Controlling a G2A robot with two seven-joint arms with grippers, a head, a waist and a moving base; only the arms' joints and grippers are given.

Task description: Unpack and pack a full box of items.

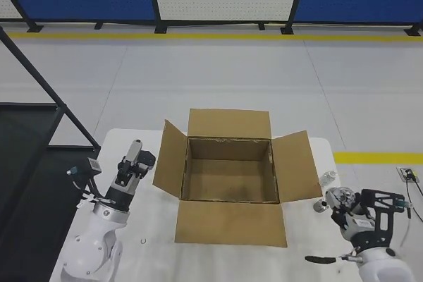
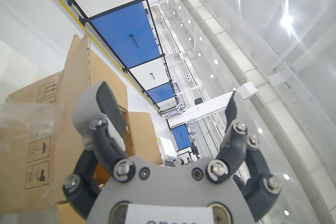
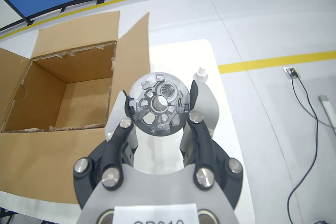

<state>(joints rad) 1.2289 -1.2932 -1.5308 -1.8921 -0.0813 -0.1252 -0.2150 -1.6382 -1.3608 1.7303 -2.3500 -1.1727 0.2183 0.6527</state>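
An open cardboard box (image 1: 230, 180) stands in the middle of the white table (image 1: 137, 233), all flaps folded out, its inside bare. My right gripper (image 3: 159, 101) is shut on a round grey metal part (image 3: 159, 102) with a centre hole and cut-outs, held above the table just right of the box (image 3: 57, 104). In the top view that part (image 1: 340, 199) is at the table's right edge. My left gripper (image 2: 168, 104) is open with nothing between its fingers, tilted upward beside the box's left flap (image 2: 39, 130); the top view has it at the left (image 1: 136, 163).
A small clear bottle (image 3: 200, 74) lies on the table beyond the held part, seen from above too (image 1: 328, 177). A black cable loops off my right arm near the front right. A black frame (image 1: 35, 92) stands left of the table. Cables (image 3: 304, 114) lie on the floor right.
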